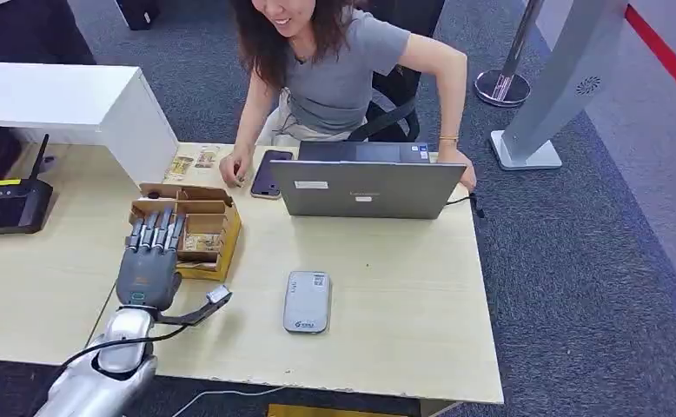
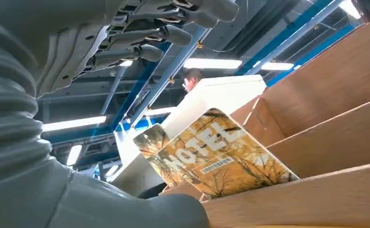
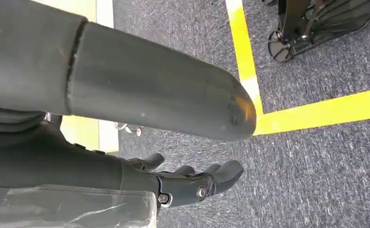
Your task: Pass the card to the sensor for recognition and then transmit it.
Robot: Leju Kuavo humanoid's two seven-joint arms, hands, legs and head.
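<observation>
Cardboard box [image 1: 197, 228] with open flaps stands on the pale wooden table [image 1: 387, 287], near its left part, divided by cardboard partitions into compartments. The left wrist view looks into it: a hotel key card [image 2: 221, 154], printed with yellow autumn trees and white "HOTEL" lettering, stands on edge in a compartment, leaning against a partition, its long axis slanting upward out of the slot; a second similar card [image 2: 150, 138] stands just behind it. The left hand [image 1: 149, 256] hovers over the box's near side with its fingers [image 2: 164, 35] stretched out side by side above the compartments, holding nothing and not touching the cards. The right hand [image 3: 192, 183] hangs beside the robot above grey carpet with yellow floor tape [image 3: 316, 111], fingers loosely apart and empty. On the table right of the box lies a grey card reader [image 1: 307, 301], flat, long axis running away from the robot. Beyond it stands an open grey laptop [image 1: 367, 187], with a dark phone [image 1: 269, 173] beside it, and a seated person [image 1: 334, 78] in a grey shirt rests a hand on the table. A black router [image 1: 9, 204] sits at far left.
</observation>
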